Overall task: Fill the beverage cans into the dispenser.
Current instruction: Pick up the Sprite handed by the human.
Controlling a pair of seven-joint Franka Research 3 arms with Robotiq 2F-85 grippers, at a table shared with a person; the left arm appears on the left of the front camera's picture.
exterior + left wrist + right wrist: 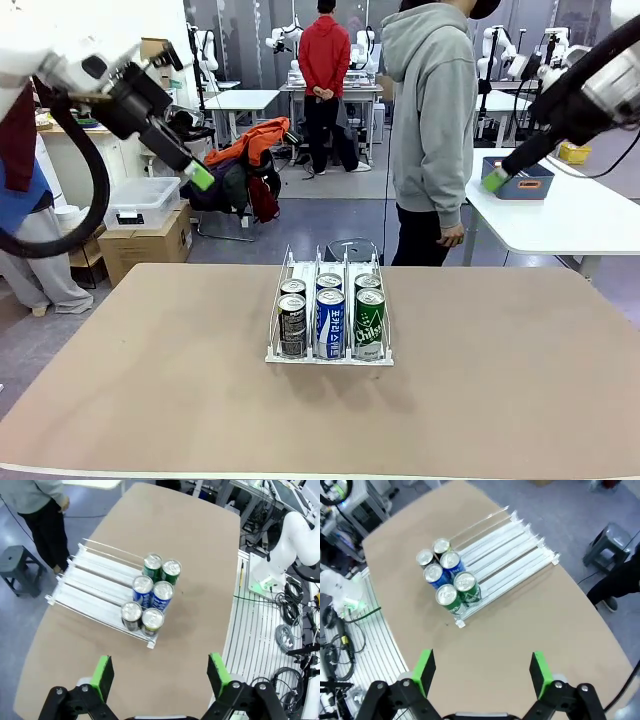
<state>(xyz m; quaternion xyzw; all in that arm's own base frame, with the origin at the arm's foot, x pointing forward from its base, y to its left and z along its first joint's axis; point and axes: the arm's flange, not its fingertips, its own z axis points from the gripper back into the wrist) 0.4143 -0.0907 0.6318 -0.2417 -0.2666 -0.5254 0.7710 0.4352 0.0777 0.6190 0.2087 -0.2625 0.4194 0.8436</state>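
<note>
Counter (150, 400) bare across the lower frame. Frame centre: six cans (329, 322) upright, two per lane, packed at the near end of the dispenser (345, 262); the far lane halves are free. Filling looks done, or waiting on the person (430, 120) behind. Left gripper (160, 672) upper left and right gripper (481, 672) upper right, both wide, empty, high. Any further can: lower it upright between dividers, release low, don't nudge the rows.

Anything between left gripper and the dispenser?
Nothing. In the left wrist view, only bare table lies between the open left gripper and the dispenser, whose near end holds six cans.
</note>
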